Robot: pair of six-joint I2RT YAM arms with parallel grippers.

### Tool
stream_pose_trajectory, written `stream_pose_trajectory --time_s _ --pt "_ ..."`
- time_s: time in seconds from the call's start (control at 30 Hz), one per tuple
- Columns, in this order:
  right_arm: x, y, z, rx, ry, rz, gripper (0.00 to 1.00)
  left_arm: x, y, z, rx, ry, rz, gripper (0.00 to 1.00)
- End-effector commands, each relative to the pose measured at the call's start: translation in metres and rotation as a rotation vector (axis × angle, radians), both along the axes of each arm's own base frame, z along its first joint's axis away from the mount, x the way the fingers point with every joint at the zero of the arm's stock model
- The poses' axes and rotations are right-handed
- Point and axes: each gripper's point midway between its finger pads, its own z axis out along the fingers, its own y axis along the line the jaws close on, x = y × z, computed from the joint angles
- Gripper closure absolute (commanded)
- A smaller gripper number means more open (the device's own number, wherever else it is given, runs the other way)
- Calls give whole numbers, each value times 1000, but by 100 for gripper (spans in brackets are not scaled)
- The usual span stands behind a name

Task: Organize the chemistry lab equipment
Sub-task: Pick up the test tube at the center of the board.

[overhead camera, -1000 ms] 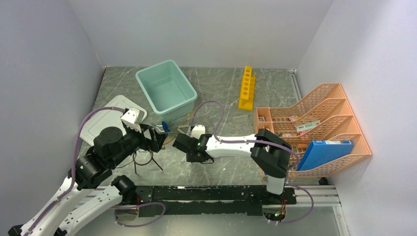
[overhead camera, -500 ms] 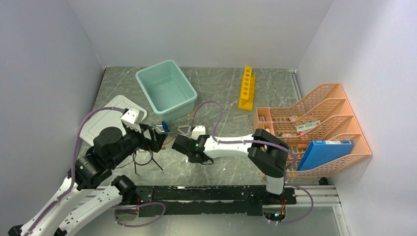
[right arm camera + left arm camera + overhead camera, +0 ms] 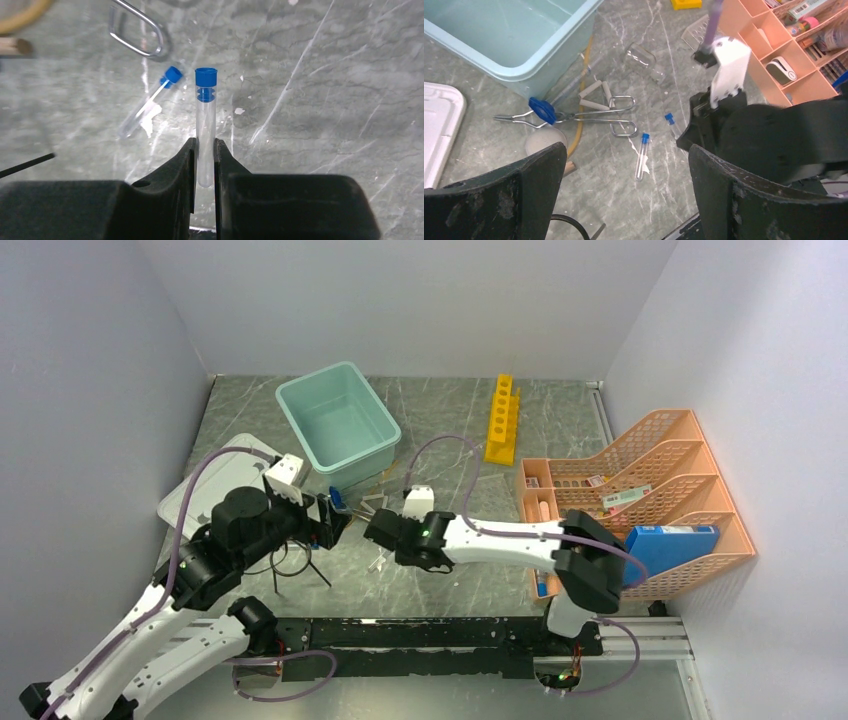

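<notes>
1. right gripper (image 3: 204, 152) is clamped on a small blue-capped tube (image 3: 205, 115). fingers pinch its lower end, cap points to 12 o'clock in the right wrist view.
2. same view: second tube (image 3: 146, 106) lies flat on the marble table (image 3: 325, 75) at 10 o'clock of the held one, near but not touching. a silver wire clip (image 3: 140, 35) sits at 11 o'clock beyond it.
3. left gripper (image 3: 624, 170) has jaws spread wide with nothing between them, over the loose items.
4. left wrist view only: tan hose (image 3: 583, 95) runs beside the teal tub (image 3: 524, 75) wall, and a clear glass vial (image 3: 641, 57) lies at 12 o'clock.
5. top view only: yellow rack (image 3: 503, 418) lies at 1 o'clock on the table, well apart from both grippers. black ring stand (image 3: 290, 565) is at 8 o'clock beside the left arm. orange organiser (image 3: 650, 480) is at 3 o'clock, white lid (image 3: 205, 490) at 9 o'clock.
6. top view hides the grip on the tube. both wrist views show it.
</notes>
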Motion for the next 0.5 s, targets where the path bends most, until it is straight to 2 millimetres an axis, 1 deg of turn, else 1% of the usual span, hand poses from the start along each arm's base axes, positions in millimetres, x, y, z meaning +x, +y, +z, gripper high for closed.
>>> stream_pose_trajectory --time_s 0.0,0.3,0.37,0.47 --pt "13 -6 43 72 -124 4 100 -3 -16 24 -93 -6 -55 4" --pt "29 7 126 353 -303 96 100 -7 -40 27 -180 53 -128 4" --pt "33 8 144 421 -335 111 100 -9 -48 30 -199 63 -164 5" --pt "39 12 179 555 -408 137 100 -14 -61 38 -244 77 -228 5"
